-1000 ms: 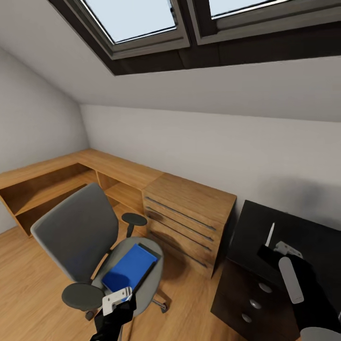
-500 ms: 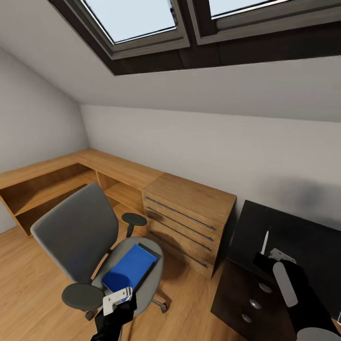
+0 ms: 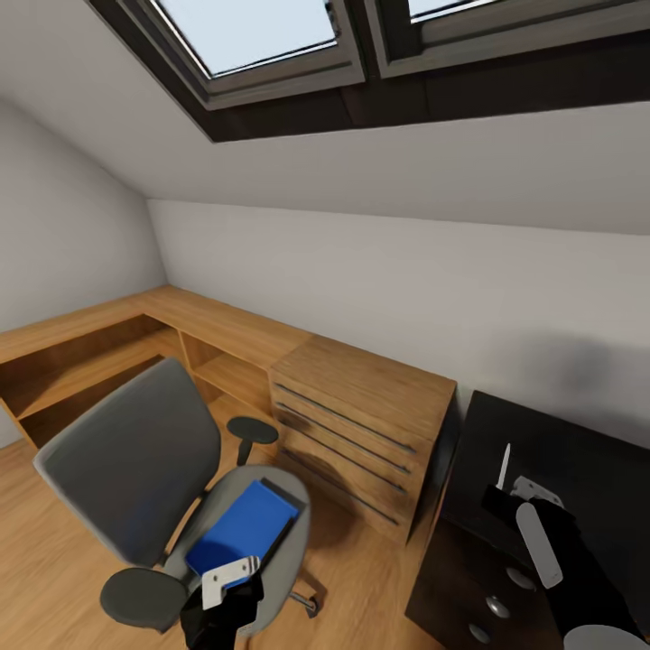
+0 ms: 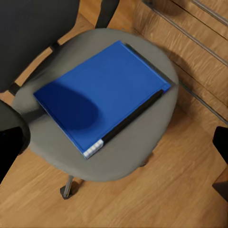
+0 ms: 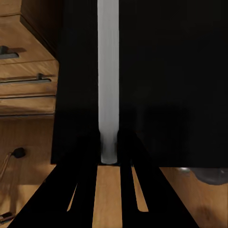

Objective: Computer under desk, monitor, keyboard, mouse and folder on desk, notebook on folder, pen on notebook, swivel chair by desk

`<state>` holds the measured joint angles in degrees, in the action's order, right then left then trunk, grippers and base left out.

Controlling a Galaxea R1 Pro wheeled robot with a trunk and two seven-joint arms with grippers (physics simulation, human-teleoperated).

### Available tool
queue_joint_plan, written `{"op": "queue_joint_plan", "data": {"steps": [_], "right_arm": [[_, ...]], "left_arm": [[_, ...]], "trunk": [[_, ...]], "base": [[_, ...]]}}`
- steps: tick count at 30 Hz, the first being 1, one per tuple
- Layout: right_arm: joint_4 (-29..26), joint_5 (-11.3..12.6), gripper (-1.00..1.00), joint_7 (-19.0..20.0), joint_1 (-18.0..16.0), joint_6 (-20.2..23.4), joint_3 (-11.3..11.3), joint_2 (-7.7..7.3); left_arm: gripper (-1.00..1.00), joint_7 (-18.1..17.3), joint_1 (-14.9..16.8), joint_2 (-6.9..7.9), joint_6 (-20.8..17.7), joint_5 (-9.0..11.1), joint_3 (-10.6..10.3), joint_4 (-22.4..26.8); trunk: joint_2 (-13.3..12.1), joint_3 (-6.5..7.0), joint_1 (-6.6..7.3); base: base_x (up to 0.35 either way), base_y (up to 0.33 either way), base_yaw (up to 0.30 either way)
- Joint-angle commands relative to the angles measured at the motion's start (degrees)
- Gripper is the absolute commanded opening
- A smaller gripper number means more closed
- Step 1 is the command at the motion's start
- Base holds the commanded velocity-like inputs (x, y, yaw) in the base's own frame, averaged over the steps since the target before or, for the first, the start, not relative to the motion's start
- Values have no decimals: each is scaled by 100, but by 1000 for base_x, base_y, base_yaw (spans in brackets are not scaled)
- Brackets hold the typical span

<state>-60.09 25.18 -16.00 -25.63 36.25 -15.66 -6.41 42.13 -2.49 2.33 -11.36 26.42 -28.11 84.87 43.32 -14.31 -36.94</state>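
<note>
Compared with a second ago, the whole head view has shifted, so the camera has moved a little toward the swivel chair (image 3: 162, 487), and the right gripper (image 3: 503, 492) with its pen (image 3: 504, 466) sits slightly lower over the desk (image 3: 578, 451). The right gripper is clamped on the pen's lower end, the pale stick standing up between its fingers above the black desk top beside the wooden drawer cabinet (image 3: 361, 424). The left gripper (image 3: 226, 578) hangs over the chair seat just at the near edge of the folder (image 3: 242, 528); whether its fingers are spread or closed cannot be told from these views. The folder lies flat on the grey seat, dark spine away from the backrest, nothing on top of it. It looks thin, stiff and light, with a smooth cover that would probably slide on the fabric instead of lifting. A pinch across one free edge, likely the spine side or the corner overhanging least cushion, seems the best hold. The pen is slim and light, and could easily pivot in the grip.
</note>
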Motion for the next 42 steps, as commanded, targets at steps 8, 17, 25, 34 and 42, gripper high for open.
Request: {"op": "queue_joint_plan", "data": {"steps": [8,17,25,34,42], "right_arm": [[141,46,-100,-35,-17,3,47,-8],[954,-215,-100,-34,-126,-358,46,-31],[1486,-363,-100,-34,-315,-666,45,-37],[2175,-493,-100,-34,-622,-1025,45,-141],[2381,-529,-100,-34,-726,-1149,45,-164]], "left_arm": [[100,99,3,5,-30,12,-60,12],[100,102,3,5,-29,6,-63,14],[100,102,3,5,-30,6,-63,18],[100,104,3,5,-24,3,-63,20],[100,110,3,5,-24,3,-63,20]], "trunk": [[6,-7,-4],[6,-7,-4],[6,-7,-4],[6,-7,-4],[6,-7,-4]], "base": [[101,0,0],[10,0,0],[0,0,0],[24,0,0],[266,0,0]]}}
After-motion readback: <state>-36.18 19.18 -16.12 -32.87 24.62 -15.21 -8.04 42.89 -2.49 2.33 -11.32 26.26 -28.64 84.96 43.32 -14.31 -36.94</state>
